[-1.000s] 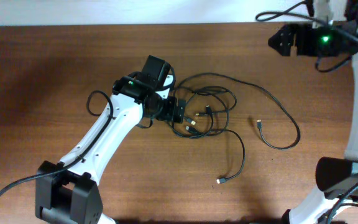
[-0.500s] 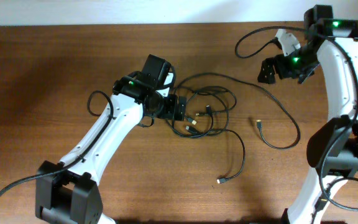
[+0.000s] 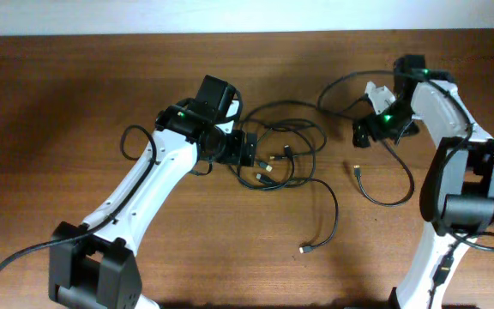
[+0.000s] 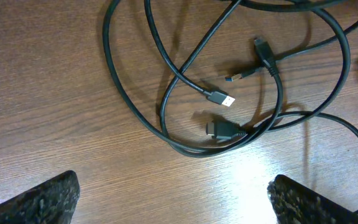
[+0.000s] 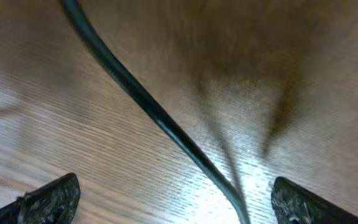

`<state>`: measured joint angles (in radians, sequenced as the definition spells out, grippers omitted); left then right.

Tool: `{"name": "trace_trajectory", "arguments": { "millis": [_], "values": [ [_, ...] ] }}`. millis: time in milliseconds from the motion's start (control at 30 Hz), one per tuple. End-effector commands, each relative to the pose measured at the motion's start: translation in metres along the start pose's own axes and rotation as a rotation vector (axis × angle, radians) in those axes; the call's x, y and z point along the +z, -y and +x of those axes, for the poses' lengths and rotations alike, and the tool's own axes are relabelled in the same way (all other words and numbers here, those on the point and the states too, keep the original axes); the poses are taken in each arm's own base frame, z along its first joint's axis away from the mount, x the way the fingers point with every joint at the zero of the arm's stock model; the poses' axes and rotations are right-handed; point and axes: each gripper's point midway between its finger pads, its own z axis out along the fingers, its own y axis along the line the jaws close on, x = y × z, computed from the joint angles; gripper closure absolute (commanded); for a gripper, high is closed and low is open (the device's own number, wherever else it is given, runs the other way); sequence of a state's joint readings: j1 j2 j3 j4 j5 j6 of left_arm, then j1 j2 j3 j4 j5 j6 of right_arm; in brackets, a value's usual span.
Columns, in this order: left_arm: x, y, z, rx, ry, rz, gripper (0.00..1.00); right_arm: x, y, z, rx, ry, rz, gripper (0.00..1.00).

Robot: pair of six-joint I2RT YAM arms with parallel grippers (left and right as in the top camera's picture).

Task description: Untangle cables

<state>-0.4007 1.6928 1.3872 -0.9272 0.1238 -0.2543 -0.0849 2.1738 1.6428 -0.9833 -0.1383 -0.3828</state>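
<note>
Cables are lying tangled around the desk's centre. Left gripper is hovering over them, fingers wide. Right gripper is straddling one strand, fingers apparently wide; the view is blurred.

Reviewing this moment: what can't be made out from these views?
- Overhead: which strand lies on top at each crossing of the cables; the strands are too thin.
- Right wrist: the picture is blurred, and which cable this is, since it runs off the edges.
- Left wrist: where the loops lead, cut off at the top and right.
</note>
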Motion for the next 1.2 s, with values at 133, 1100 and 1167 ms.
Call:
{"name": "trace_trajectory", "arguments": {
  "millis": [133, 1100, 1167],
  "values": [
    [-0.003, 0.001, -0.001, -0.009, 0.008, 0.002, 0.01, 0.028, 0.004, 0.014, -0.011, -0.024, 0.039, 0.72],
    [-0.003, 0.001, -0.001, -0.009, 0.008, 0.002, 0.01, -0.425, -0.074, -0.074, -0.023, 0.945, 0.063, 0.96],
    [-0.003, 0.001, -0.001, -0.009, 0.008, 0.002, 0.01, -0.433, -0.068, -0.069, -0.005, 0.958, 0.111, 0.96]
  ]
}}
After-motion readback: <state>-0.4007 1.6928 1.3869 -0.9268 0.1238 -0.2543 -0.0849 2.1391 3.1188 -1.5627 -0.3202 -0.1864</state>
